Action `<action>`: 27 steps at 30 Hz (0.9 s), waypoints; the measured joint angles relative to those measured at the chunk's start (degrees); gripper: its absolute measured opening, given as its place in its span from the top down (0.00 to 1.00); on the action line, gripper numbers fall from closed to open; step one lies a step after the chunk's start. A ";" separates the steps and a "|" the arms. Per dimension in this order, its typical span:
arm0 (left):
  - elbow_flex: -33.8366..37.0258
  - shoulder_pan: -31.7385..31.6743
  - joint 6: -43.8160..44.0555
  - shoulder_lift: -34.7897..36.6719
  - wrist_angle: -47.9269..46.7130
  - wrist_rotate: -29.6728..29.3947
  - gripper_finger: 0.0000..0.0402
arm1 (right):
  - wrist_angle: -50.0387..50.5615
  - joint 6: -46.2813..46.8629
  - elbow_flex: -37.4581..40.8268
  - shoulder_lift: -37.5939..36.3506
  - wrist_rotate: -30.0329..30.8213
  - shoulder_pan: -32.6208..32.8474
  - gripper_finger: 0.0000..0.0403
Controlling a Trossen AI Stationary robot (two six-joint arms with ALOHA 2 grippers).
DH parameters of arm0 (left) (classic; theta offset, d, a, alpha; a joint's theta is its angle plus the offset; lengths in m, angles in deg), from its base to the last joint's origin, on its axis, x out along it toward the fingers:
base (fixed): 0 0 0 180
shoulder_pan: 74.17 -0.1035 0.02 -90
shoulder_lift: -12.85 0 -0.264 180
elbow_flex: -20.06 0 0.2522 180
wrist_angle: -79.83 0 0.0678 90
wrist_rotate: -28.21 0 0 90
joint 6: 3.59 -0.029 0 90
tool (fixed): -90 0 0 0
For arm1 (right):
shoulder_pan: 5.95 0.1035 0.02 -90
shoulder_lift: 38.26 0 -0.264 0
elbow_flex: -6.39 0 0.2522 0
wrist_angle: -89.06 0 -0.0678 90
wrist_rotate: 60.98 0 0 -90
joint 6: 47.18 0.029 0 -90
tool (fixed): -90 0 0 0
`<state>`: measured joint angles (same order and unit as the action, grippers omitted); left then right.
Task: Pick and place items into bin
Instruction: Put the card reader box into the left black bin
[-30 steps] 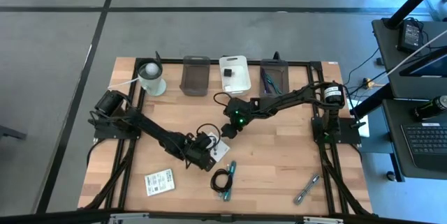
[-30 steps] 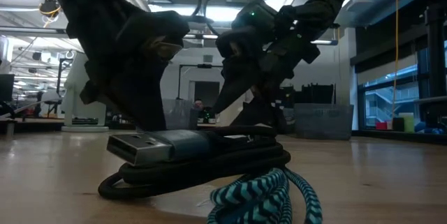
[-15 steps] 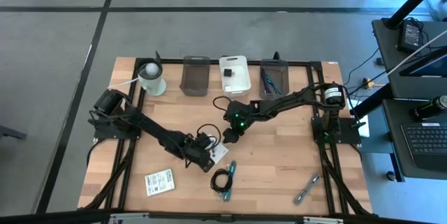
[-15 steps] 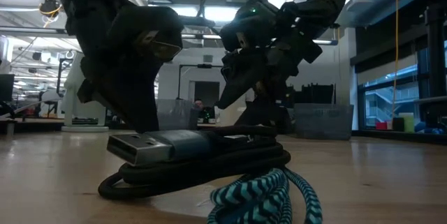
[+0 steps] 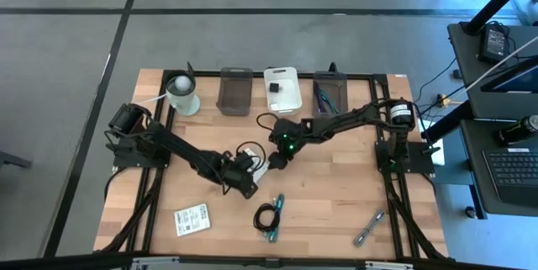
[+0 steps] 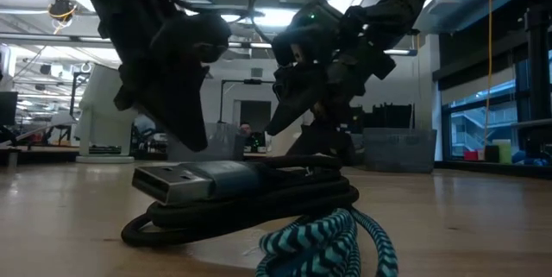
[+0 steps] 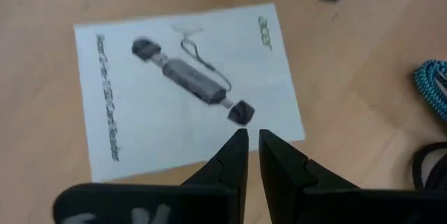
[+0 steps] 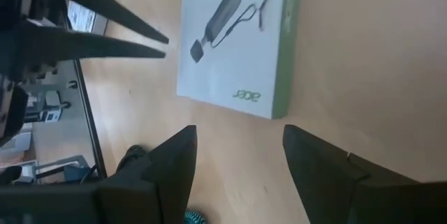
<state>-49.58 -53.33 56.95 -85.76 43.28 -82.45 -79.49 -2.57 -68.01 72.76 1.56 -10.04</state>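
A white printed packet (image 5: pixel 258 165) (image 7: pixel 181 91) (image 8: pixel 237 35) with a green side lies flat on the wood between my two grippers. My left gripper (image 5: pixel 245 172) (image 7: pixel 249 135) (image 6: pixel 168 87) is shut, its tips at the packet's edge. My right gripper (image 5: pixel 276 160) (image 8: pixel 239 132) (image 6: pixel 302 87) hovers open beside the packet on the table's right side and touches nothing. A black coiled cable (image 5: pixel 267 215) (image 6: pixel 250 195), a teal braided cable (image 6: pixel 332 241), a second white card (image 5: pixel 192 219) and a silver metal piece (image 5: pixel 370 227) rest on the table nearer the front edge. My left gripper has its shut fingertips (image 7: pixel 237 147) at the packet's edge (image 7: pixel 209 165) on the side nearest that arm, slanting down from the table's left. I cannot tell whether they touch it. The packet lies flat on the table.
Along the far edge stand a white cup with a ball (image 5: pixel 181 93), a grey bin (image 5: pixel 235 92), a white bin (image 5: pixel 282 91) holding a small black object, and a grey bin (image 5: pixel 330 95) with teal cables. Bare wood lies on the right side of the table.
My left gripper has risen a little and shifted slightly toward the far edge. More of the packet shows, and it now lies somewhat closer to the far edge. My right gripper has barely moved, still open.
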 joint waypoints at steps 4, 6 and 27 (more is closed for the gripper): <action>0.33 -0.10 0.39 0.04 -0.31 1.01 0.92 | -0.30 -0.25 0.00 0.00 -0.02 -1.32 0.46; 0.33 -0.10 0.68 0.04 -0.93 0.48 0.92 | -0.96 -0.27 0.00 0.00 -0.04 -1.83 0.46; 0.22 -0.55 0.79 -1.97 -0.99 1.78 0.92 | -5.74 -0.11 0.00 1.37 -1.31 -3.81 0.46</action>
<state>-49.36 -53.88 57.75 -87.73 42.29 -80.66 -85.22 -2.68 -68.01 74.13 0.25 -13.85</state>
